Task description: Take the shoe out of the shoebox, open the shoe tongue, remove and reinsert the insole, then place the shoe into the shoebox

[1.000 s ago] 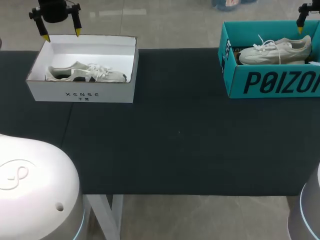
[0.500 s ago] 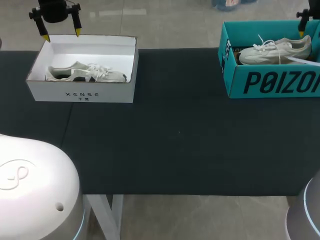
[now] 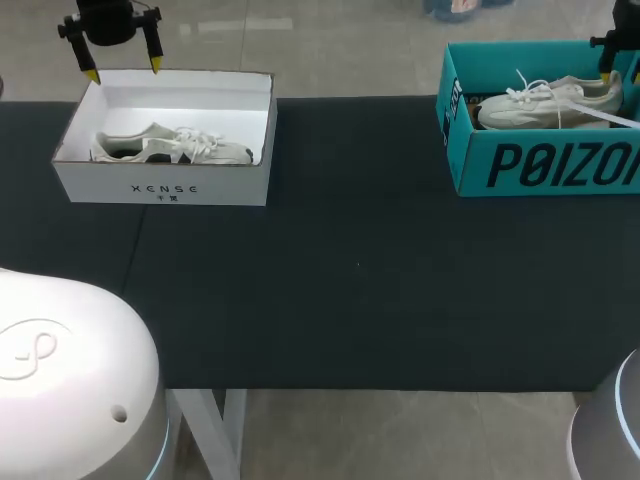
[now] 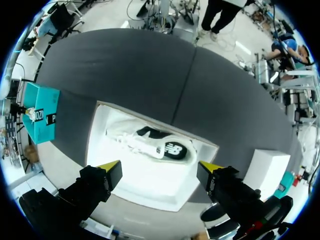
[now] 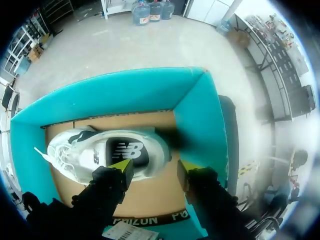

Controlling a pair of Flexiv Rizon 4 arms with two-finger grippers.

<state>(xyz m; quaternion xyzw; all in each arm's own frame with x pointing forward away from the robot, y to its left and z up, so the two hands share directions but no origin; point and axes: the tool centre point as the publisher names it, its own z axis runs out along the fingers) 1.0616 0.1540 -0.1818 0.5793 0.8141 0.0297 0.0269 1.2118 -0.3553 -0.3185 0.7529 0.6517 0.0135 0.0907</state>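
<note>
Right gripper [image 5: 155,167], fingers spread, hovers over the white sneaker's [image 5: 85,150] heel inside the teal shoebox [image 5: 200,115], seemingly poised to grasp it.

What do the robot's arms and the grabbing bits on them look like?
The left arm and right arm have smooth, rounded white casings with pale blue rings; the left bears a looped emblem. The left end effector and right end effector are black and blocky, with two yellow-tipped fingers each.

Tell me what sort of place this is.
Probably a robot test bench: a dark table, a white shoebox and a teal shoebox each holding a sneaker, left gripper and right gripper over them.
</note>
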